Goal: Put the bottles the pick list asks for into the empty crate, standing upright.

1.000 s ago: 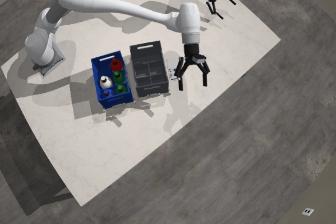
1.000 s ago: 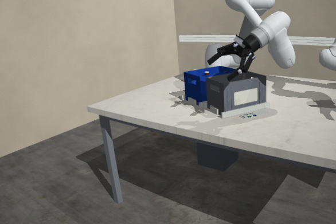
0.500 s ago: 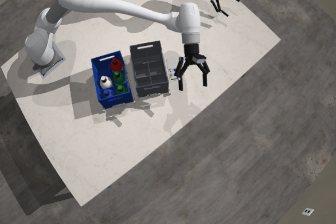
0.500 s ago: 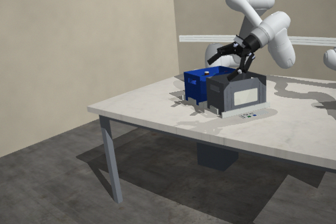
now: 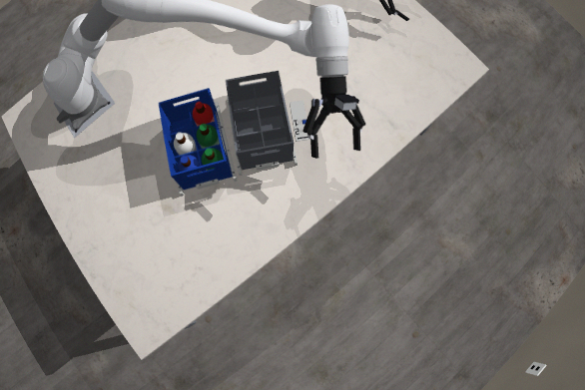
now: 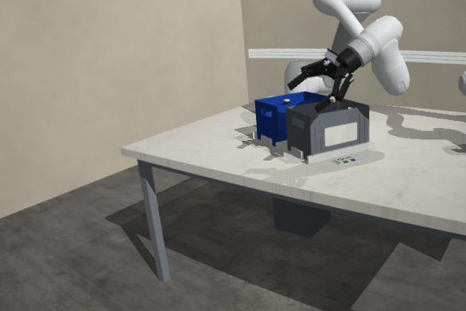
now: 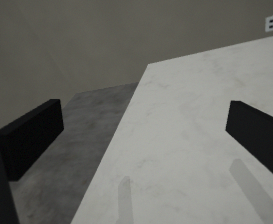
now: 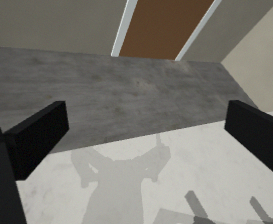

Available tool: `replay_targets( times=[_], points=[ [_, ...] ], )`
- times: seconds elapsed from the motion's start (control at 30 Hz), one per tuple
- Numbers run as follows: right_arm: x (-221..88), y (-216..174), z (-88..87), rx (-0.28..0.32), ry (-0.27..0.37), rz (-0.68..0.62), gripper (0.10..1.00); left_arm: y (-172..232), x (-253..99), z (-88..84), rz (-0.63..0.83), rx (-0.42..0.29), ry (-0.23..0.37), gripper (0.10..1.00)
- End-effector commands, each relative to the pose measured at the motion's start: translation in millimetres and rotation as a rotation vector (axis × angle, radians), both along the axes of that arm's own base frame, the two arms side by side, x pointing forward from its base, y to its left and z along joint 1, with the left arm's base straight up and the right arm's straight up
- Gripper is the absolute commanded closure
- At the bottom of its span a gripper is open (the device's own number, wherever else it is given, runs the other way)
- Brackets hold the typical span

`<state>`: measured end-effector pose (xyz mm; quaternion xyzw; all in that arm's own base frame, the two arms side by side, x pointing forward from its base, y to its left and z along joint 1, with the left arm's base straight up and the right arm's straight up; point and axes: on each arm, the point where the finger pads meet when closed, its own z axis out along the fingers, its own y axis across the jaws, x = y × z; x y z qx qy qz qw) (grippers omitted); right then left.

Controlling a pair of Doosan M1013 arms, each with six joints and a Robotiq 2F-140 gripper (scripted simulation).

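The blue crate [image 5: 202, 179] [image 6: 266, 130] holds a red bottle [image 5: 202, 114], two green bottles [image 5: 206, 136] [image 5: 212, 157], a white bottle [image 5: 184, 145] and a blue bottle [image 5: 187, 163], all upright. The dark grey crate [image 5: 265, 159] [image 6: 298, 136] beside it holds no bottles. The pick list [image 5: 297, 111] [image 6: 359, 157] lies beside it; I make out 1 by blue and a 2, with green showing in the exterior view. My right gripper [image 5: 335, 152] [image 6: 304, 98] [image 8: 146, 115] is open and empty, above the pick list side. My left gripper [image 5: 415, 5] [image 7: 145, 115] is open and empty, far from the crates.
The two crates stand close together, with low pale rails [image 6: 338, 153] around their bases. The right forearm [image 5: 215, 13] reaches across behind the crates. The table edge [image 5: 389, 161] is near the right gripper.
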<state>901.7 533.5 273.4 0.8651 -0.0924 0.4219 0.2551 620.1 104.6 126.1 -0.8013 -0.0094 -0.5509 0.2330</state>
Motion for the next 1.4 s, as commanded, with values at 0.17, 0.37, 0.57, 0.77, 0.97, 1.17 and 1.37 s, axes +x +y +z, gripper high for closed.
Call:
replay_targets(
  times=[0.17, 0.37, 0.57, 0.77, 0.97, 1.17, 1.37],
  points=[
    [0.1, 0.0, 1.6, 0.001, -0.001, 0.0, 0.098, 50.5, -9.8, 0.5, 0.081, 0.0, -0.001, 0.098],
    [0.1, 0.0, 1.6, 0.001, -0.001, 0.0, 0.098, 90.1, -21.2, 0.5, 0.147, 0.0, -0.001, 0.098],
    [0.1, 0.0, 1.6, 0.001, -0.001, 0.0, 0.098, 117.0, -30.7, 0.5, 0.192, 0.0, -0.001, 0.098],
    [0.1, 0.0, 1.6, 0.001, -0.001, 0.0, 0.098, 157.2, -47.4, 0.5, 0.261, 0.0, -0.001, 0.098],
    [0.1, 0.0, 1.6, 0.001, -0.001, 0.0, 0.098, 196.5, -67.1, 0.5, 0.331, 0.0, -0.001, 0.098],
    [0.1, 0.0, 1.6, 0.001, -0.001, 0.0, 0.098, 221.7, -81.6, 0.5, 0.377, 0.0, -0.001, 0.098],
    [0.1, 0.0, 1.6, 0.001, -0.001, 0.0, 0.098, 257.5, -104.9, 0.5, 0.445, 0.0, -0.001, 0.098]
  ],
)
